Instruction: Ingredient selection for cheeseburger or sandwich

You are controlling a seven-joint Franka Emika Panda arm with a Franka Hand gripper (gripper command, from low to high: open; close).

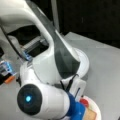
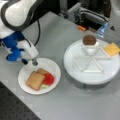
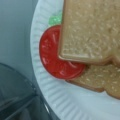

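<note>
Sandwich [image 2: 40, 79] stacked on plate [image 2: 53, 66], tomato [image 3: 58, 56] and leaf [image 3: 55, 20] between toasts; gripper [image 2: 34, 62] at plate's 11 o'clock, jaws apparently empty, opening unclear; patty [image 2: 89, 39], cheese [image 2: 111, 49] unused on tray [image 2: 75, 72].

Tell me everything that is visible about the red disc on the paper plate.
The red disc is a flat, round, glossy toy slice, plastic by its look, with pale streaks. It lies flat on the white paper plate, between two toast squares: the top toast square covers part of it, and the lower toast square lies under its edge. A green leaf peeks out beside it. The gripper hangs above the plate's rim, not touching the disc.
</note>
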